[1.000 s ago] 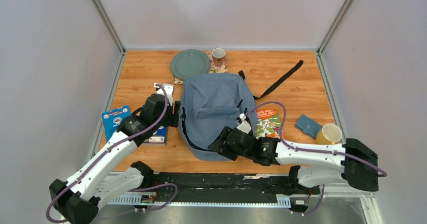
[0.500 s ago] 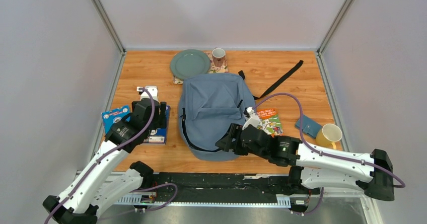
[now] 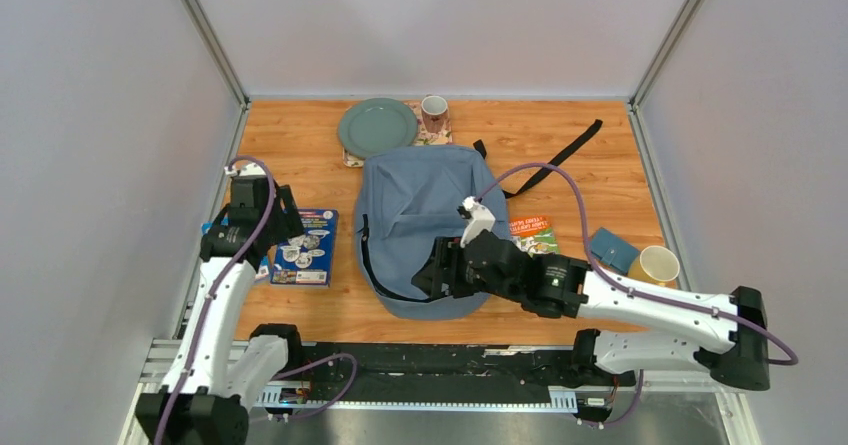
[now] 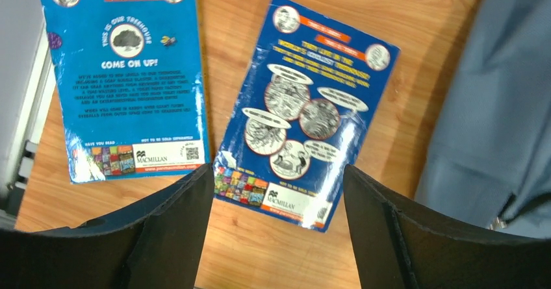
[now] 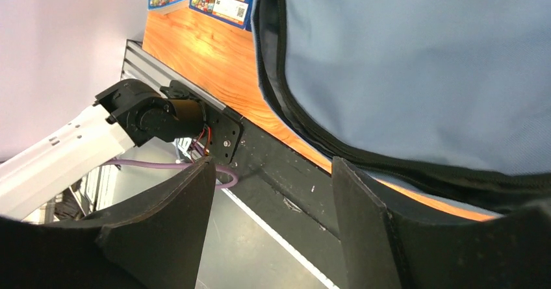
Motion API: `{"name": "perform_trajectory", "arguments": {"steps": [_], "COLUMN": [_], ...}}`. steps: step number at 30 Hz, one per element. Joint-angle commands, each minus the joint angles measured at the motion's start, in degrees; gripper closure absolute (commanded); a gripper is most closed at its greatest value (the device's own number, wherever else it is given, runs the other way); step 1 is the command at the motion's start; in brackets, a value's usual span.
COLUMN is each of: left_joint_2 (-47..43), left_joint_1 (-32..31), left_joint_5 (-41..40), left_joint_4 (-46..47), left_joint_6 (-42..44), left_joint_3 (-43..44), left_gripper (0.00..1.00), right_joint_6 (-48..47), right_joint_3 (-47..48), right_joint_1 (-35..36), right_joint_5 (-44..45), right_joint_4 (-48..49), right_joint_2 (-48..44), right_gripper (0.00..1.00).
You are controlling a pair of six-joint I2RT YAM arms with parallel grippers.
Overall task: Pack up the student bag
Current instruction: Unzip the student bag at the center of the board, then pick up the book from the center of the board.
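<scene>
Two claws, both with jaws apart, gripping nothing. Right claw [image 5: 273, 172] hangs over near edge of student bag [image 3: 420, 215], beside its dark zip [image 5: 286, 117]. Left claw [image 4: 276, 178] hovers above two blue paperbacks on table [image 3: 300, 155], left of bag: one tilted [image 4: 305, 107] near bag, other [image 4: 123, 75] by table's left edge. Bag lies flat mid-table. Right of it: green-orange booklet [image 3: 532, 233], blue pouch [image 3: 611, 248] (possibly wallet), yellow cup [image 3: 655, 263]. Far side: green plate [image 3: 377, 125], patterned mug [image 3: 434, 112], black strap [image 3: 560, 155].
</scene>
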Motion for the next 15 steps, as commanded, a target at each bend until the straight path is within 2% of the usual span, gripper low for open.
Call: {"name": "perform_trajectory", "arguments": {"steps": [1, 3, 13, 15], "left_joint_2": [2.21, 2.29, 12.13, 13.8], "left_joint_1": [11.77, 15.11, 19.78, 22.68], "left_joint_5": [14.09, 16.65, 18.94, 23.14], "left_joint_4": [6.45, 12.34, 17.89, 20.78], "left_joint_6": [-0.71, -1.24, 0.52, 0.43], "left_joint_3": [-0.97, -4.75, -6.16, -7.83], "left_gripper": [0.2, 0.19, 0.22, 0.23], "right_joint_6": [-4.84, -5.27, -6.07, -5.81], "right_joint_3": [9.03, 13.85, 34.78, 39.18], "right_joint_1": [0.02, 0.01, -0.07, -0.07], "right_joint_5": [-2.23, -2.31, -4.43, -3.2], "right_joint_4": [1.09, 0.11, -5.77, -6.21], "right_joint_2": [6.48, 11.14, 35.21, 38.13], "right_gripper": [0.31, 0.31, 0.32, 0.32]}}
